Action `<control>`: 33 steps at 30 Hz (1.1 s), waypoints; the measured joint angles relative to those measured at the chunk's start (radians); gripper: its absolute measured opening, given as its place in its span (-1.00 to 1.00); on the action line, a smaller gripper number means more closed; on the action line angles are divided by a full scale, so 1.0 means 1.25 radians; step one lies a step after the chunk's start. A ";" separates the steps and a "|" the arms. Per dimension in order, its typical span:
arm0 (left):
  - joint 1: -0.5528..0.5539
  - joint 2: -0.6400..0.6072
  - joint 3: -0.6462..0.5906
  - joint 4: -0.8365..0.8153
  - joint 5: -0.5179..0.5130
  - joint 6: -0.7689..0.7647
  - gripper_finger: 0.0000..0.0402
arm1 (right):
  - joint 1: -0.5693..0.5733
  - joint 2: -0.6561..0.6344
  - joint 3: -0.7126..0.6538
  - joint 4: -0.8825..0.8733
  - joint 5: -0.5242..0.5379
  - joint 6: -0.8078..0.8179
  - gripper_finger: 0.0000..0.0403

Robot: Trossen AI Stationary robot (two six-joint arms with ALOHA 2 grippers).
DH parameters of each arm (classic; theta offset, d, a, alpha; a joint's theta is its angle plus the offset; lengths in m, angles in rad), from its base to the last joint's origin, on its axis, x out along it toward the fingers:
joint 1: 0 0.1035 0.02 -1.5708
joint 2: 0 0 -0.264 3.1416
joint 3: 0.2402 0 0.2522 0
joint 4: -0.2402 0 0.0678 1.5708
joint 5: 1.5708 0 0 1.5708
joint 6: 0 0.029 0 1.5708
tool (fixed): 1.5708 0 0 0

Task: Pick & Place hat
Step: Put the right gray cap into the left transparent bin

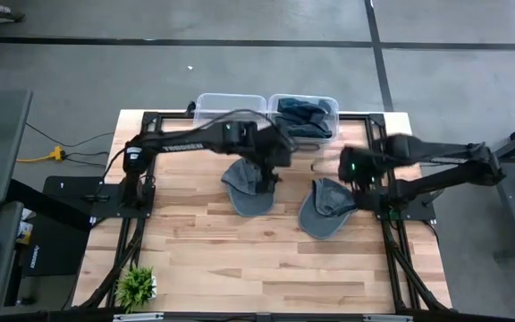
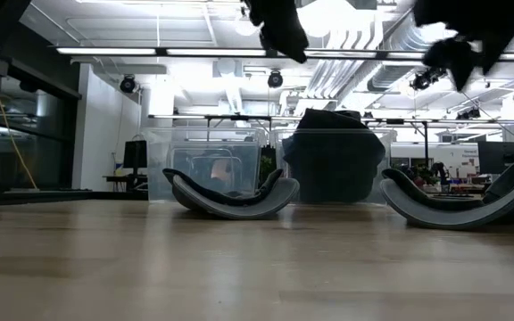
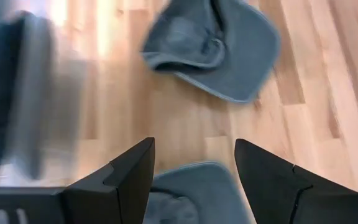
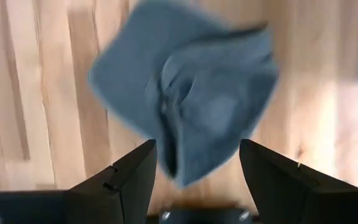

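Two grey-blue hats lie on the wooden table. The left hat (image 1: 247,192) (image 2: 230,194) rests on its underside with both ends curling up, and so does the right hat (image 1: 323,210) (image 2: 460,203). My left gripper (image 1: 271,168) (image 3: 194,146) hovers open above the left hat's far right part (image 3: 191,190); the right hat (image 3: 213,40) shows farther off in that view. My right gripper (image 1: 358,183) (image 4: 197,146) hangs open over the right hat (image 4: 185,93). In the low view both grippers (image 2: 279,27) (image 2: 467,40) are well above the hats.
Two clear bins stand at the table's far edge: the left bin (image 1: 231,109) shows nothing inside, the right bin (image 1: 304,116) holds dark hats. A small green plant (image 1: 137,284) sits at the near left corner. Bare wood lies toward the near edge.
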 joint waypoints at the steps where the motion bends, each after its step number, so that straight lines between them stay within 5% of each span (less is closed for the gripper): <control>1: -0.009 -0.002 -0.029 0.025 0.011 -0.008 0.09 | 0.028 -0.011 -0.027 0.002 0.014 0.033 0.11; 6: -0.044 0.001 -0.188 0.168 0.057 -0.063 0.09 | 0.145 -0.077 -0.158 0.012 0.105 0.185 0.11; 12: -0.059 -0.002 -0.299 0.353 0.070 -0.144 0.09 | 0.215 -0.122 -0.258 0.045 0.103 0.280 0.11; 33: -0.058 -0.002 -0.356 0.502 0.055 -0.218 0.09 | 0.274 -0.132 -0.331 0.162 0.085 0.377 0.12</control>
